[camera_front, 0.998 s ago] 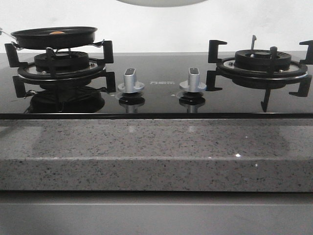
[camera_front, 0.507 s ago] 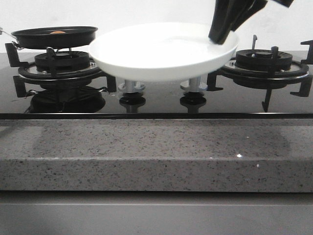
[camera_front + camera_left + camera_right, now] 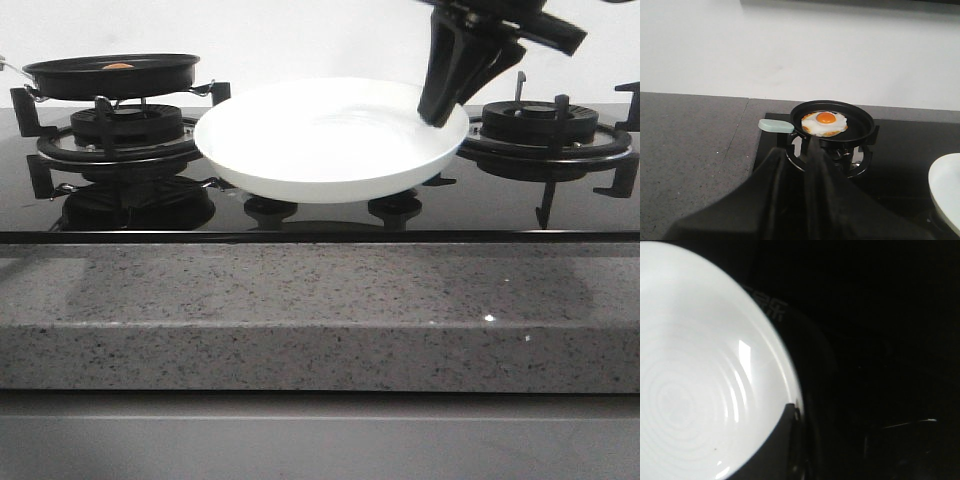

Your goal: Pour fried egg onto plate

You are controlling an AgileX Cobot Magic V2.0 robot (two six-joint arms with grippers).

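The fried egg (image 3: 824, 123), white with an orange yolk, lies in the black frying pan (image 3: 835, 120) on the left burner; only its yolk (image 3: 118, 66) shows over the pan's rim (image 3: 110, 75) in the front view. The glossy white plate (image 3: 330, 140) hangs tilted over the middle of the stove, to the right of the pan. My right gripper (image 3: 440, 108) is shut on its right rim; a dark finger (image 3: 782, 440) lies over the rim (image 3: 700, 380). My left gripper (image 3: 795, 150) is short of the pan, near its pale green handle (image 3: 776, 126); its dark jaws blend into the stove.
The right burner (image 3: 540, 125) stands behind the plate's right edge. The plate hides the two stove knobs. A speckled grey counter edge (image 3: 320, 310) runs along the front, and grey counter (image 3: 690, 140) lies left of the stove. The plate's edge (image 3: 946, 192) shows right of the pan.
The right gripper has brought the plate down from above into view and lowered it further, so it now covers the knobs. The pan and egg have not moved.
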